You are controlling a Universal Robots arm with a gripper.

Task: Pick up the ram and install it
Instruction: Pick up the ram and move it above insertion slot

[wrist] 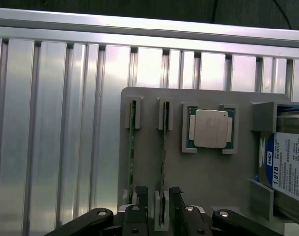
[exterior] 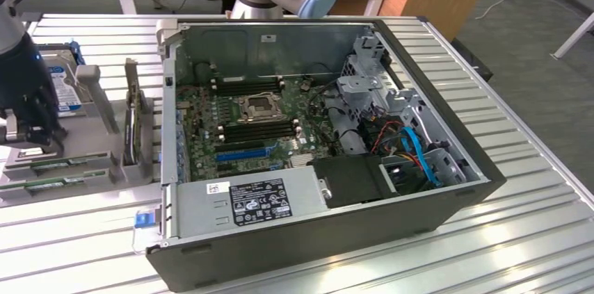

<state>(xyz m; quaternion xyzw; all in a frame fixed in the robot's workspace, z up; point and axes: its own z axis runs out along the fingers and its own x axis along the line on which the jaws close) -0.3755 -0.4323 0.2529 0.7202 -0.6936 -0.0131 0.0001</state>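
Note:
Two thin green ram sticks stand on edge in slots of a grey holder point(wrist: 213, 182). In the wrist view my gripper point(wrist: 158, 200) hangs low over that holder, its dark fingers point(wrist: 141, 195) apart on either side of one ram point(wrist: 164, 152). A gap shows on both sides, so it is open. The other ram point(wrist: 131, 147) lies just outside one finger. In the exterior view the gripper point(exterior: 30, 142) is at the far left above the holder point(exterior: 93, 169), where the green ram sticks point(exterior: 54, 163) lie. The motherboard point(exterior: 255, 117) lies inside the open computer case point(exterior: 446, 203).
A square silver processor point(wrist: 211, 128) and a hard drive point(wrist: 288, 167) with a blue-white label sit on the same holder. An upright card point(exterior: 135, 127) stands between holder and case. The case wall point(exterior: 168, 99) rises close beside it. The ribbed metal table point(exterior: 519, 238) stretches around.

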